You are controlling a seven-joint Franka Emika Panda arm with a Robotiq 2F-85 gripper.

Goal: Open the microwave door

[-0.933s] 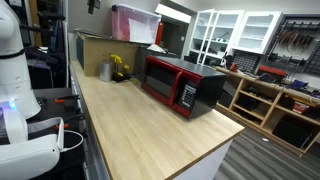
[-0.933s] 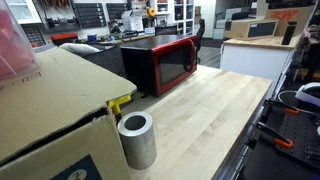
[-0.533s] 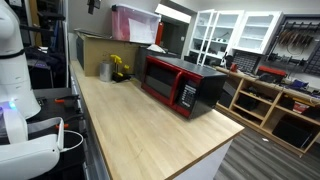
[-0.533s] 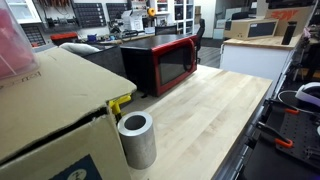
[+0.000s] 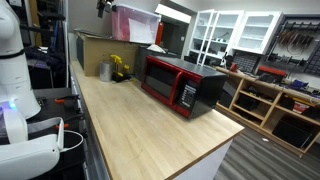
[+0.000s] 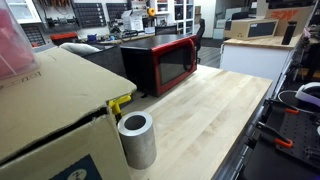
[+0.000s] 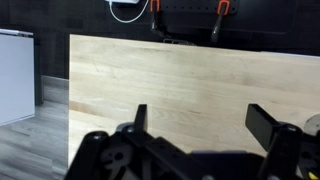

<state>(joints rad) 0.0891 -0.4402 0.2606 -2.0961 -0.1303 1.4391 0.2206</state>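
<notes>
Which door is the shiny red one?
The microwave door, on the wooden counter. It is glossy red with a dark window, while the cabinet doors are white with glass.

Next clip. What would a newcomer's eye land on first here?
The microwave with its glossy red door shut stands on the pale wooden countertop in both exterior views. Next come the grey cylinder beside the cardboard box close to an exterior camera, and in the wrist view the open gripper over bare wood.
</notes>
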